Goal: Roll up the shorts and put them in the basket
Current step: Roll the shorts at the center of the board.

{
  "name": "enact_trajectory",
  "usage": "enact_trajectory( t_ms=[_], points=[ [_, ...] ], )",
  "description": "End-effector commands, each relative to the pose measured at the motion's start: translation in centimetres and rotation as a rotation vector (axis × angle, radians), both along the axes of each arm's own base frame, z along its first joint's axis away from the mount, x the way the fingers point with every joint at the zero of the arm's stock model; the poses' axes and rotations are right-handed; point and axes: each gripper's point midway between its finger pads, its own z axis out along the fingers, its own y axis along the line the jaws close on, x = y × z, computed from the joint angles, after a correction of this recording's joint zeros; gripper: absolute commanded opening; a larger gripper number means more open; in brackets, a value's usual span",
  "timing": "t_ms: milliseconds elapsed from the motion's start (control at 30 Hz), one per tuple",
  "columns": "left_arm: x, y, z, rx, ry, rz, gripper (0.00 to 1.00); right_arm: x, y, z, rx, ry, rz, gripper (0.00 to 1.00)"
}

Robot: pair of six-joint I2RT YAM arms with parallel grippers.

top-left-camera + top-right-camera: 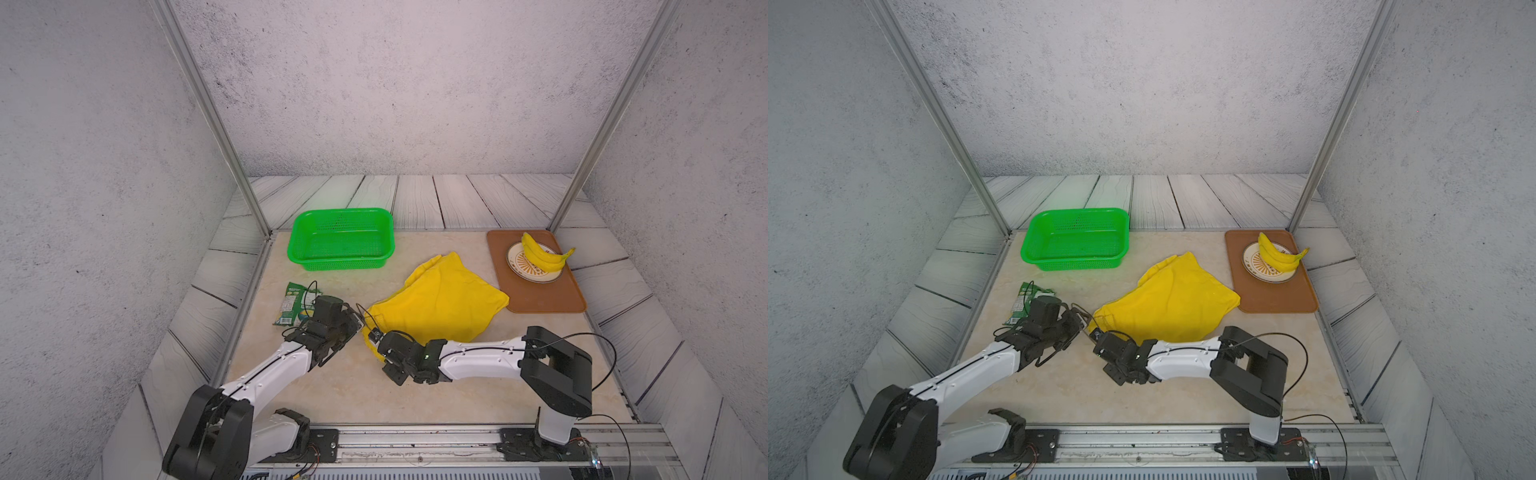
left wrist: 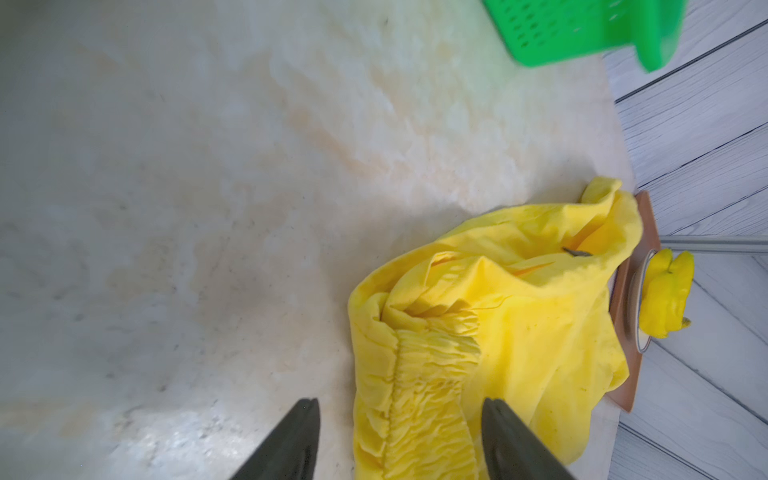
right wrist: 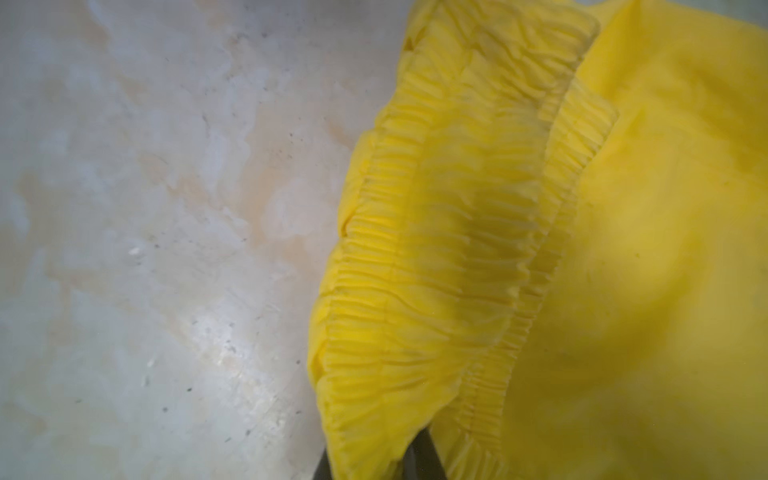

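- A green snack bag (image 1: 291, 300) lies on the left side of the table (image 1: 332, 386), partly behind the left arm.
- A green basket (image 1: 340, 262) stands farther back on the table.
- The left pincer (image 2: 402, 401) is spread wide. The crinkly waistband of the shorts (image 1: 440, 299) lies between its fingers.
- The right pincer (image 3: 374, 457) is pressed together and pinches the waistband edge.
- The yellow shorts lie in a loose heap in the middle of the table. Their right corner reaches the brown tray (image 1: 540, 299).
- A plate (image 1: 528, 272) sits on the tray, and yellow bananas (image 1: 540, 253) lie on the plate.
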Motion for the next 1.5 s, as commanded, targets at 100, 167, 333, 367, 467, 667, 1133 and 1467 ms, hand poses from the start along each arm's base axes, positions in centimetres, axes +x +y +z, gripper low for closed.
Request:
enact_trajectory(
  t_ms=[100,167,333,367,467,667,1133,1467],
  points=[
    [-1.2,2.4,0.6,0.106,-0.046,0.017,0.68,-1.7,0.5,1.6,0.448,0.452,-0.077,0.00],
    [-1.6,2.0,0.0,0.095,-0.032,-0.005,0.68,-0.9,-0.1,1.9,0.540,0.525,-0.118,0.00],
    [-1.6,0.2,-2.3,0.031,0.007,-0.071,0.68,0.8,-1.7,1.5,0.736,0.661,-0.230,0.00],
    [-1.5,-0.2,-2.6,0.016,0.004,-0.080,0.68,1.3,-2.0,1.4,0.773,0.680,-0.256,0.00],
    [-0.6,-1.5,-2.8,-0.036,-0.034,-0.114,0.70,2.5,-3.4,0.0,0.858,0.746,-0.351,0.00],
    [1.8,-3.7,-2.0,-0.070,-0.141,-0.158,0.74,4.1,-5.2,-2.8,0.946,0.835,-0.479,0.00],
    [4.7,-8.8,-5.6,0.057,-0.040,-0.223,0.77,3.5,-7.0,-6.9,0.861,0.922,-0.602,0.00],
    [5.1,-10.0,-2.8,-0.016,-0.171,-0.209,0.78,3.6,-8.3,-6.5,0.845,0.922,-0.646,0.00]
  ],
)
